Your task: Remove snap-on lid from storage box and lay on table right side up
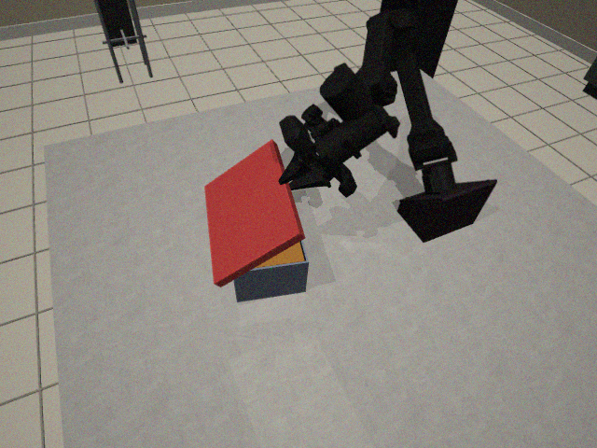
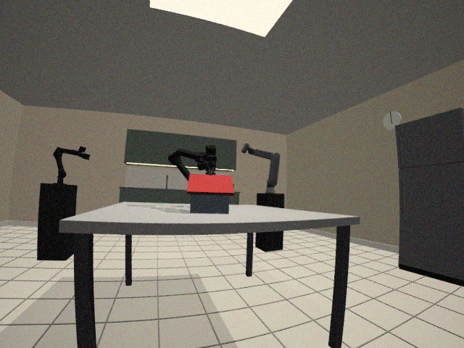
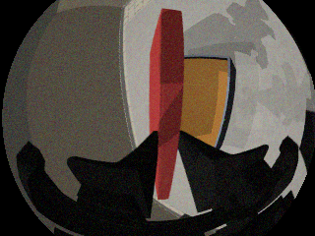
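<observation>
The red lid (image 1: 250, 212) (image 2: 210, 183) (image 3: 170, 64) is tilted steeply above the storage box, its edge on the arm's side raised and its far edge low. My gripper (image 1: 285, 185) (image 2: 210, 173) (image 3: 167, 136) is shut on the raised edge of the lid, one finger on each face. The blue-grey storage box (image 1: 272, 282) (image 2: 209, 203) (image 3: 231, 93) stands upright on the table (image 1: 145, 361) (image 2: 284, 221), with its orange inside (image 1: 284, 256) (image 3: 202, 98) partly showing. Whether the lid's low edge touches the box is hidden.
The arm's dark base (image 1: 446, 212) stands on the table to the right of the box in the top view. Behind the table in the exterior view, two other arms stand on black pedestals (image 2: 56, 220) (image 2: 270, 239). A dark cabinet (image 2: 431, 202) stands at the right.
</observation>
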You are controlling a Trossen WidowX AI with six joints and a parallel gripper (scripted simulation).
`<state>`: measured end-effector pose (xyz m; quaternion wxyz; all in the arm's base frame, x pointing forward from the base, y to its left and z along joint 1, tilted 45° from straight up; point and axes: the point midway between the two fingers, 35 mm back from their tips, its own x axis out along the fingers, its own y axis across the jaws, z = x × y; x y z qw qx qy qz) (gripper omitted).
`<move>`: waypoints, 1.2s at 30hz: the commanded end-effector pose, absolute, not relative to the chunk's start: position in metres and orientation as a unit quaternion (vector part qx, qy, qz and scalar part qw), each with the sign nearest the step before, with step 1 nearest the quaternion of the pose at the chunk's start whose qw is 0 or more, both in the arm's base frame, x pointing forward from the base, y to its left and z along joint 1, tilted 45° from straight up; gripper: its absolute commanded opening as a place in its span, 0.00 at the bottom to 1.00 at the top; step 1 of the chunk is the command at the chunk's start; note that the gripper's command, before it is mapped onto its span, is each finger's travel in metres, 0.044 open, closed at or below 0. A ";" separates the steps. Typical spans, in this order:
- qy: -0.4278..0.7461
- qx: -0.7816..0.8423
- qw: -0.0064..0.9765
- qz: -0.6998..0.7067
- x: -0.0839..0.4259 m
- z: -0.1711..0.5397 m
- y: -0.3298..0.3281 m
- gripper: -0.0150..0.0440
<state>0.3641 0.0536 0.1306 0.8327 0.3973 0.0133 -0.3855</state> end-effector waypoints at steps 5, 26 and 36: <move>0.010 0.403 0.832 -0.382 0.366 0.142 0.065 0.25; 0.010 0.403 0.832 -0.382 0.366 0.156 0.077 0.25; 0.010 0.402 0.832 -0.382 0.356 0.167 0.060 0.25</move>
